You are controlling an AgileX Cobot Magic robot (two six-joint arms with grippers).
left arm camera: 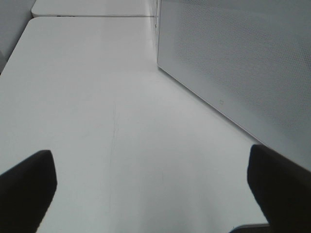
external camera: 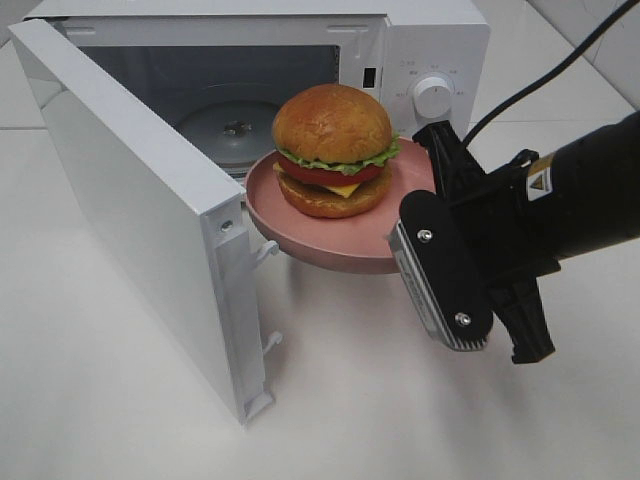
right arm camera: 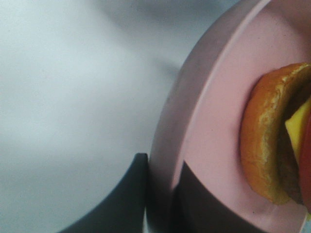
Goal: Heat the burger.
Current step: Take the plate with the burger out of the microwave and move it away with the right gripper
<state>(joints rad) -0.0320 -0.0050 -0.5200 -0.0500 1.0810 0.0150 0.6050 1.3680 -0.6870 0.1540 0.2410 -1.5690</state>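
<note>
burger (right arm camera: 272, 141) cut off by right wrist frame edge; microwave (external camera: 420, 60) top cropped

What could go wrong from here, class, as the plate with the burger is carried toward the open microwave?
1. The right gripper pinches only the rim of the pink plate; held by one edge in the air, the plate could tip or slip.
2. The tall burger sits loose and could slide off or topple.
3. The open microwave door stands close beside the plate; the rim could knock against it on the way in.
</note>
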